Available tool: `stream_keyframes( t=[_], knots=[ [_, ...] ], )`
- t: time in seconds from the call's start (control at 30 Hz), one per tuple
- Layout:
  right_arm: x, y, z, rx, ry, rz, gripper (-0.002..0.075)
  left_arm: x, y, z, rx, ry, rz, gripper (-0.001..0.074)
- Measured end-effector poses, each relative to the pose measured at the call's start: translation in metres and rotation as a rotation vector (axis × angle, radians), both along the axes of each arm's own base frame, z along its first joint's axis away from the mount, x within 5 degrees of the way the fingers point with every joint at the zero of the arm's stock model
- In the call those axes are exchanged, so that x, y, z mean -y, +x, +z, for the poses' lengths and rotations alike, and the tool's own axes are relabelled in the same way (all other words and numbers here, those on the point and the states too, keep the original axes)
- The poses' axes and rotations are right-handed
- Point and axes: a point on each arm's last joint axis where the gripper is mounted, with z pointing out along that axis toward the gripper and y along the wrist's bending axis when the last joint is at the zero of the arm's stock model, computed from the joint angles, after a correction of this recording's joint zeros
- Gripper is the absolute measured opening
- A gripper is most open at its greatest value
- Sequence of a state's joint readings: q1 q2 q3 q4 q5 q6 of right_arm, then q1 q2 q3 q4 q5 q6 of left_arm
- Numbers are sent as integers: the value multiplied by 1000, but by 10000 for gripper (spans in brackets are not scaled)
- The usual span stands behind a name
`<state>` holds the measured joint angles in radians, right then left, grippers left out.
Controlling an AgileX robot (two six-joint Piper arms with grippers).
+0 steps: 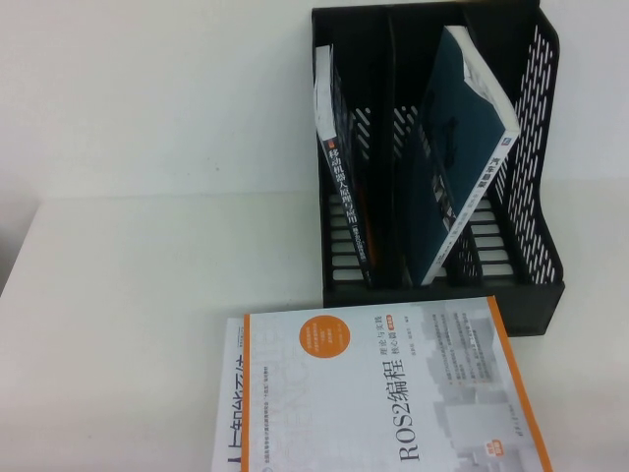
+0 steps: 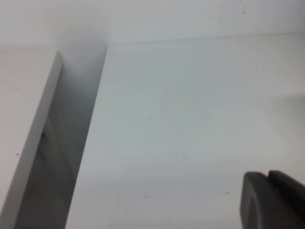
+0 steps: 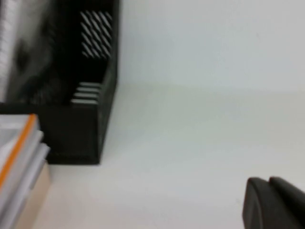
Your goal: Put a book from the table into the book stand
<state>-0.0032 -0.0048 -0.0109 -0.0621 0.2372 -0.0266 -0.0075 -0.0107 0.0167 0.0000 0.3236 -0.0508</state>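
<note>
The black book stand point(image 1: 536, 197) sits at the back right of the white table point(image 1: 147, 295). The book point(image 1: 462, 108), its dark teal back showing, stands tilted inside the stand, its foot in the middle slot and its top leaning right. Neither gripper shows in the high view. My left gripper point(image 2: 269, 179) is shut and empty over bare table point(image 2: 190, 119) near its left edge. My right gripper point(image 3: 269, 183) is shut and empty over bare table point(image 3: 190, 133), to the right of the stand point(image 3: 81, 129).
A dark-spined book with white lettering point(image 1: 344, 187) leans in the stand's left slot. The orange-edged ROS2 book point(image 1: 393, 393) lies flat in front of the stand, also showing in the right wrist view point(image 3: 19, 157). A gap point(image 2: 71, 143) runs along the table's left edge.
</note>
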Motion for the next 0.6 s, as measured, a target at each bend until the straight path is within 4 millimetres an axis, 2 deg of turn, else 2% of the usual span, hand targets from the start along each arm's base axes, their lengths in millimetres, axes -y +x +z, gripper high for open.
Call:
stream_keyframes(
  t=[0.17,0.6],
  knots=[
    [4,-2,-20,-119,48,-88,-2,0,0,0,-2,0,0,-2],
    [4,-3,-20,-130,53,-93,-3,0,0,0,-4,0,0,-2]
  ],
)
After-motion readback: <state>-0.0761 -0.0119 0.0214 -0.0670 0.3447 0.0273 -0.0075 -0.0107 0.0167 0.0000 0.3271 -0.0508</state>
